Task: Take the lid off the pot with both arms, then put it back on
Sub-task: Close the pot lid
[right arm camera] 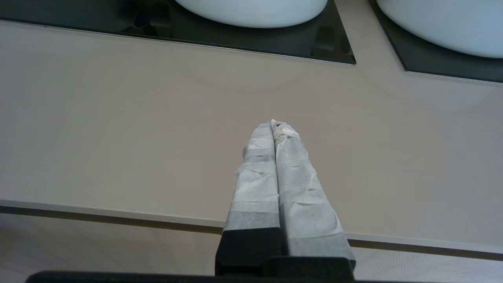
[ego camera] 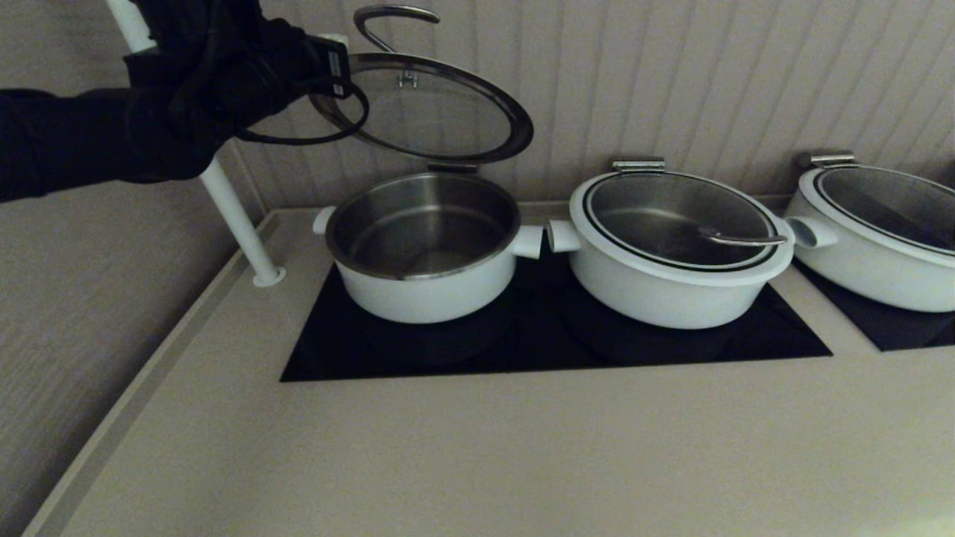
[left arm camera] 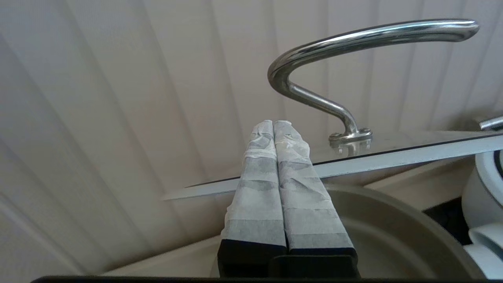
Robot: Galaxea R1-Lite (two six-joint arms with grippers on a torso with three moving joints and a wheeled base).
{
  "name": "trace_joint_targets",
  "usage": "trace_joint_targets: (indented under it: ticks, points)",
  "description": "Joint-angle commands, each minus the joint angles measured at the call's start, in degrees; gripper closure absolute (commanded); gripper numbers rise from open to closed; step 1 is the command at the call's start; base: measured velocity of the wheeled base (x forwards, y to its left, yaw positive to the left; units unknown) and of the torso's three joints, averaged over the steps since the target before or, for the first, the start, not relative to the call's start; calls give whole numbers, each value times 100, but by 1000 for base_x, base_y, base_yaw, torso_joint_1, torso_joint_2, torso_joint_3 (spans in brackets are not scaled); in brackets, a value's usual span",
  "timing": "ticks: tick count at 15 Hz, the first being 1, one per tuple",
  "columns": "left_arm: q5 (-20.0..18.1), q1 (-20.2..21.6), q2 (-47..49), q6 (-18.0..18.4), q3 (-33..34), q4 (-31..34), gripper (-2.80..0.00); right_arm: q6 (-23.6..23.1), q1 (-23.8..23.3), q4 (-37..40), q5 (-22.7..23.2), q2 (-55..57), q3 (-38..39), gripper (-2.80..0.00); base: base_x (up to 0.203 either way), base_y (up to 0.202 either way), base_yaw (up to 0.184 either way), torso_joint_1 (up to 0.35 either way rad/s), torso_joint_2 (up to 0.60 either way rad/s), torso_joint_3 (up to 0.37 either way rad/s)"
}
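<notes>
Your left end effector (left arm camera: 274, 125), tips pressed together, props the hinged lid (ego camera: 429, 112) open at the pot's (ego camera: 421, 246) 12 o'clock; right end effector (right arm camera: 275, 125), also pressed together, idles above the table (right arm camera: 157, 129).

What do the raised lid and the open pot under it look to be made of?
The lid looks like clear glass in a dark ring, since the wall panelling shows through it; its looped handle is polished, mirror-bright metal, probably steel. The pot has a matte white outside, coating unclear, and a brushed steel-looking liner. The left gripper is shut beside the lid.
</notes>
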Motion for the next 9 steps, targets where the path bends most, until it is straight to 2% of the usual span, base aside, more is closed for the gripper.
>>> trace_joint_targets:
  ticks: [1, 9]
  points:
    - [-6, -2, -112, 10, 210, -24, 0, -6, 1, 0, 3, 9, 0, 0, 0, 0, 0, 0, 0, 0]
    - [-6, -2, -367, 37, 845, -42, 0, -6, 1, 9, 3, 9, 0, 0, 0, 0, 0, 0, 0, 0]
